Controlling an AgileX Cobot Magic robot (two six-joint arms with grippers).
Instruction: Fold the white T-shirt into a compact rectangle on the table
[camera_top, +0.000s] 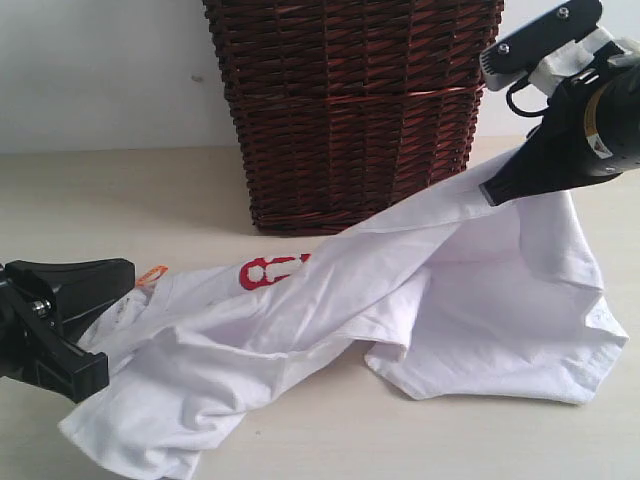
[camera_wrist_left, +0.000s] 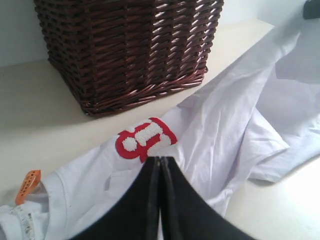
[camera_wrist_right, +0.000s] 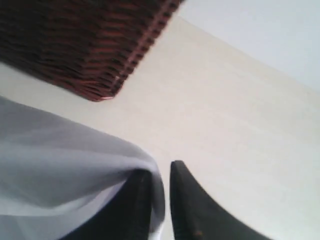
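dark brown woven wicker basket: top cut off by frame edge. red chest patch with white letters: partly folded under crumpled white cotton t-shirt, lettering unreadable.

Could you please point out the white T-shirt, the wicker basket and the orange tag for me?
white T-shirt (camera_top: 480, 320): exterior view, flat cloth on its right half.
wicker basket (camera_top: 350, 110): exterior view, middle of its woven front wall.
orange tag (camera_wrist_left: 27, 186): left wrist view, middle of the tag.

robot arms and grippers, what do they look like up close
Both grippers are matte black with long tapering fingers. The left gripper sits on a chunky black bracket with a silver bolt. The right gripper narrows from a glossy black round body with a yellow marking, below a white part, a black cable loop and a black plate with screws.
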